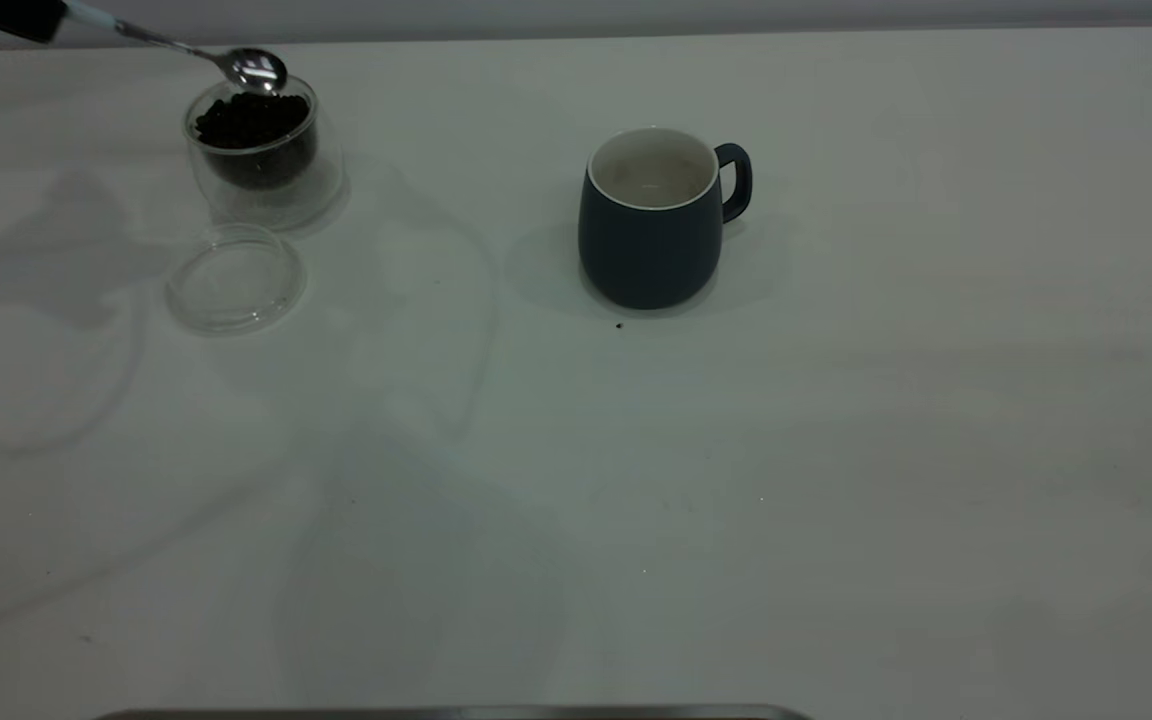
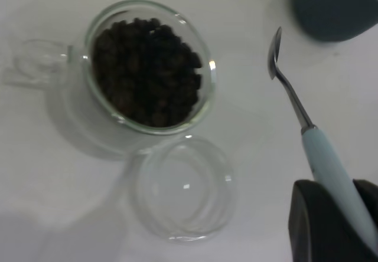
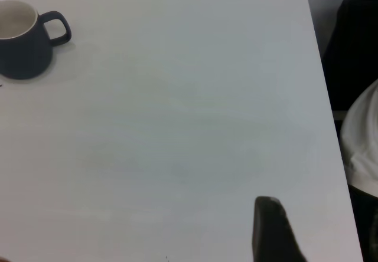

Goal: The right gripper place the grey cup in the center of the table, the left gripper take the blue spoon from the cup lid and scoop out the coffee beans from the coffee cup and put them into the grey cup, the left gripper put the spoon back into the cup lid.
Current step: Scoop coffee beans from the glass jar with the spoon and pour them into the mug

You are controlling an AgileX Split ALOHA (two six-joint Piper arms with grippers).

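My left gripper [image 1: 6, 15] is at the far left corner, shut on the pale blue handle of the blue spoon [image 1: 256, 68]. The spoon's shiny bowl looks empty and hovers over the far rim of the coffee cup [image 1: 261, 165], which holds a heap of coffee beans [image 1: 251, 120]. The left wrist view shows my left gripper [image 2: 341, 196], the spoon [image 2: 325, 156], the beans [image 2: 147, 73], the glass cup [image 2: 77, 114] and the cup lid [image 2: 186, 188]. The lid [image 1: 236, 278] lies empty just in front of the glass cup. The grey cup [image 1: 648, 235] stands upright mid-table, handle to the right.
Only a black part of my right gripper [image 3: 271, 232] shows, over bare table far from the grey cup [image 3: 20, 46]. The table's edge [image 3: 322, 67] runs close beside it. A tiny dark speck [image 1: 619, 325] lies in front of the grey cup.
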